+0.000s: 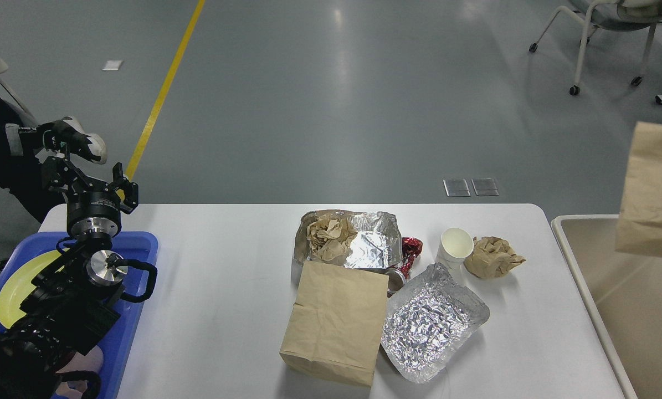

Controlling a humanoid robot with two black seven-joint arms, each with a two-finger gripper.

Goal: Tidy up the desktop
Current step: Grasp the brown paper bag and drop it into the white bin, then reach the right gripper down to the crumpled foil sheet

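The white desktop (225, 266) carries a flat brown paper bag (336, 321), a foil tray (375, 246) holding crumpled brown paper (328, 235), a second crinkled foil tray (430, 321), a white paper cup (455, 246), a crumpled paper ball (491, 256) and a crushed red can (411, 248). My left gripper (90, 180) hangs over the table's far left corner, fingers spread, holding nothing. A second brown paper bag (655, 194) hangs in the air at the right edge above the bin. What holds it lies beyond the frame, and my right gripper is out of view.
A blue tray (142, 244) with a yellow plate (12, 285) sits at the left under my arm. A beige bin (564, 228) stands beside the table's right end. A person's shoe (67, 141) is near my left gripper. A chair (602, 33) stands far back right.
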